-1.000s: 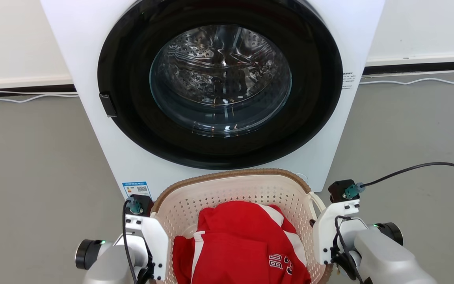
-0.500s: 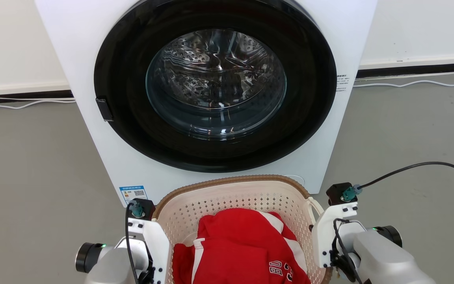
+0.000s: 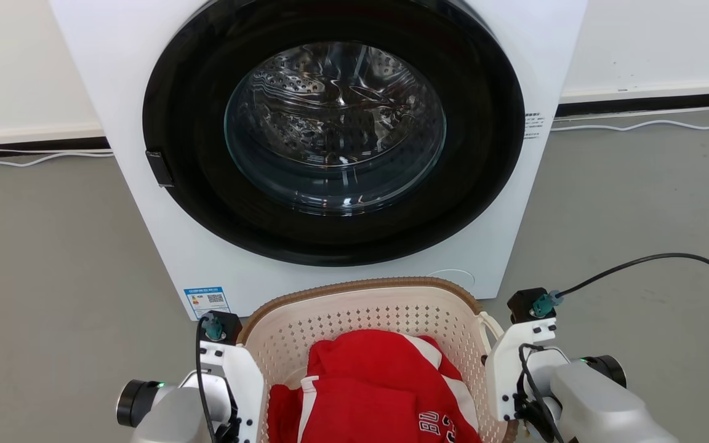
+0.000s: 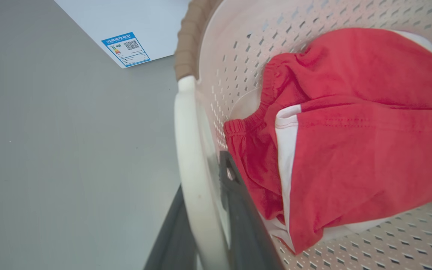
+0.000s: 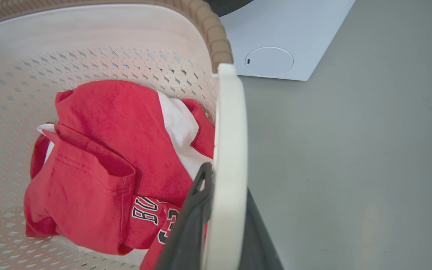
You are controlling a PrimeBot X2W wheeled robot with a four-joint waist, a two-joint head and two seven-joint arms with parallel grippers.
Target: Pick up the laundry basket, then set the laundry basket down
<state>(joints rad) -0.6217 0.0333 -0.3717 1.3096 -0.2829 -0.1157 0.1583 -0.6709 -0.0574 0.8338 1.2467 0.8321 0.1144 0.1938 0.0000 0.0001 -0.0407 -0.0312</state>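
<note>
The laundry basket (image 3: 364, 312), cream-white and perforated with a brown rim, sits low in the head view, right in front of the washer. A red and white garment (image 3: 370, 394) lies inside it. The left gripper (image 4: 203, 180) is shut on the basket's left loop handle (image 4: 188, 142), one dark finger inside the wall and one outside. On the other side the right gripper (image 5: 227, 183) is shut on the right loop handle (image 5: 231, 131) the same way. The base of the basket is hidden, so I cannot tell if it touches the floor.
A white front-loading washer (image 3: 514, 203) with its round dark door (image 3: 176, 111) stands just behind the basket. Grey floor (image 3: 53, 258) spreads to both sides. White cables (image 3: 637, 126) run along the wall base, and a black cable (image 3: 668, 257) arcs off my right wrist.
The whole head view has shifted slightly. The basket and both wrists now sit a little lower in it, relative to the washer. Both grips on the handles are unchanged.
</note>
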